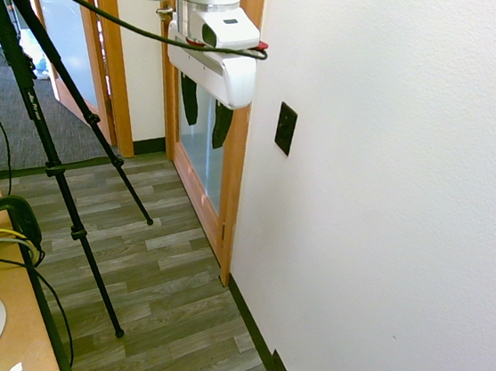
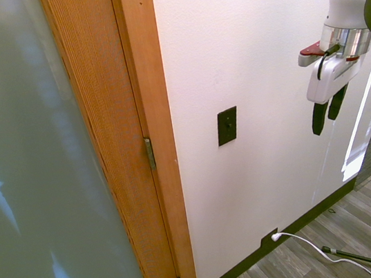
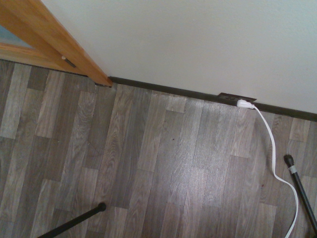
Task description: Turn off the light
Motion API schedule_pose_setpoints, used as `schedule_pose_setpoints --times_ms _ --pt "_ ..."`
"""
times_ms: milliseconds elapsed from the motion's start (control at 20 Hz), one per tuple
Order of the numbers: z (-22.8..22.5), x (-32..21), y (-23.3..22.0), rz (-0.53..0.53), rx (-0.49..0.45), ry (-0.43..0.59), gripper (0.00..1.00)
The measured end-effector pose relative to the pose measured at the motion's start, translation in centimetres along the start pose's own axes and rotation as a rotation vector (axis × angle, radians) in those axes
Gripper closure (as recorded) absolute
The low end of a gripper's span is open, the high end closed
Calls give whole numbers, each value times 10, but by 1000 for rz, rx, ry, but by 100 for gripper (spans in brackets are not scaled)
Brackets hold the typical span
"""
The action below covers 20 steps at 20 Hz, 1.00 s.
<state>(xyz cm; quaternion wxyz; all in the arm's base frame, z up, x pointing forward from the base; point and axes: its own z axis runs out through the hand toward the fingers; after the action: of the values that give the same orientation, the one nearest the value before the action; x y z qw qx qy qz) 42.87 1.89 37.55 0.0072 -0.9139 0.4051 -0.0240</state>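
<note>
White wall fills most of the scene, with a wooden door frame [image 1: 234, 148] at its edge and grey plank flooring [image 1: 148, 273] below. On that wall, beside the frame, sits the small black switch plate [image 1: 285, 128]. The gripper [image 1: 205, 113] hangs in the air, well apart from the plate, fingers spread and pointing down, holding nothing. By my reading the approach is not yet begun: next the fingertips must be brought level with the switch and pressed against it. Low by the baseboard, the outlet plate [image 2: 270, 239] with its white plug [image 2: 277, 236] is not the target.

The switch plate [image 2: 227, 126] is too small to show how its toggle stands, the white cord [image 3: 275, 163] runs off the wrist view's bottom edge, and frosted door glass [image 2: 30, 176] blurs everything behind it.
</note>
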Motion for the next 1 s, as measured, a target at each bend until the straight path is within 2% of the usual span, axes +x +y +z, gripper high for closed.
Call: schedule_pose_setpoints --times_ms 250,500,850,1000 --pt "0 1 -5 11 3 3 0" --pt "-7 3 -44 39 38 29 0" --pt "5 23 -92 145 154 132 0" --pt "11 37 -110 191 165 169 0"
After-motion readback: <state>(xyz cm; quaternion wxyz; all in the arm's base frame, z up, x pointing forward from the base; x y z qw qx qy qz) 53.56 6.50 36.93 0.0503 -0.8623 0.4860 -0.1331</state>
